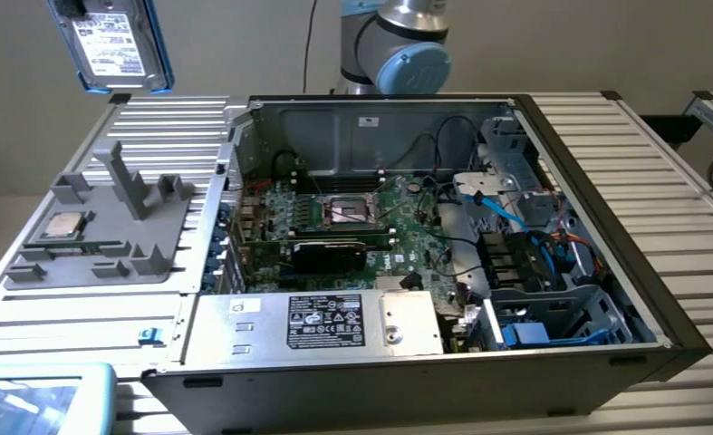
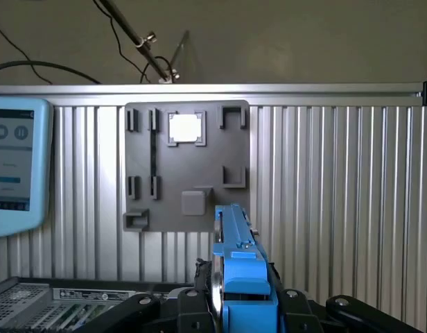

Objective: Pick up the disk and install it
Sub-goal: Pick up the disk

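The disk (image 1: 112,43), silver-grey with a white label and a bright blue carrier, hangs high in the air at the exterior view's upper left, above the grey fixture plate (image 1: 102,245). In the wrist view the disk (image 2: 236,263) stands edge-on between the black jaws of my gripper (image 2: 236,305), which is shut on its blue carrier. The open computer case (image 1: 598,181) lies well to the exterior view's right of the disk.
A small square CPU chip (image 1: 63,227) sits on the fixture plate (image 2: 186,166). A power supply box (image 1: 320,322) fills the case's near side; blue cables (image 1: 501,213) run by the drive cage. A blue-framed tablet (image 1: 30,399) lies at the near left. The arm's base (image 1: 392,50) stands behind the case.
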Robot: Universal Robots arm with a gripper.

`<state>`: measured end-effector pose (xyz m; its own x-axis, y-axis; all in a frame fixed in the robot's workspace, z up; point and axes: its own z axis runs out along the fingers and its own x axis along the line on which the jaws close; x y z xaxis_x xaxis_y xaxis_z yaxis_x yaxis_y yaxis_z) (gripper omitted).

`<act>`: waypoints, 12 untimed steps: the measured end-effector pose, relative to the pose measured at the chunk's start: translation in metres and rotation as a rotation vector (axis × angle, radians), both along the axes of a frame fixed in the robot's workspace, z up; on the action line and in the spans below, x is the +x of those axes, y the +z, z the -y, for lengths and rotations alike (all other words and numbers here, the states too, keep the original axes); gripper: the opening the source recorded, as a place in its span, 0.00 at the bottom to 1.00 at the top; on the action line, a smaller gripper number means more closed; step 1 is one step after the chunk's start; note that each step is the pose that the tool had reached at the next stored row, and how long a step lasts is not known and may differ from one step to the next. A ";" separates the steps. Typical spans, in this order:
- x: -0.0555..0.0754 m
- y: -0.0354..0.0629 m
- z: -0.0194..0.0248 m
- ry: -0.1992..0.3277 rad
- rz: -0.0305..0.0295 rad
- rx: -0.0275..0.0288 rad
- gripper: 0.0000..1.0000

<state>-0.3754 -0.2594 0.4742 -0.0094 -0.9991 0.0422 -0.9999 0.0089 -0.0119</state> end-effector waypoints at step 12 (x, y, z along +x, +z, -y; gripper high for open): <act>0.034 0.0063 0.0072 0.000 0.0001 0.0000 0.37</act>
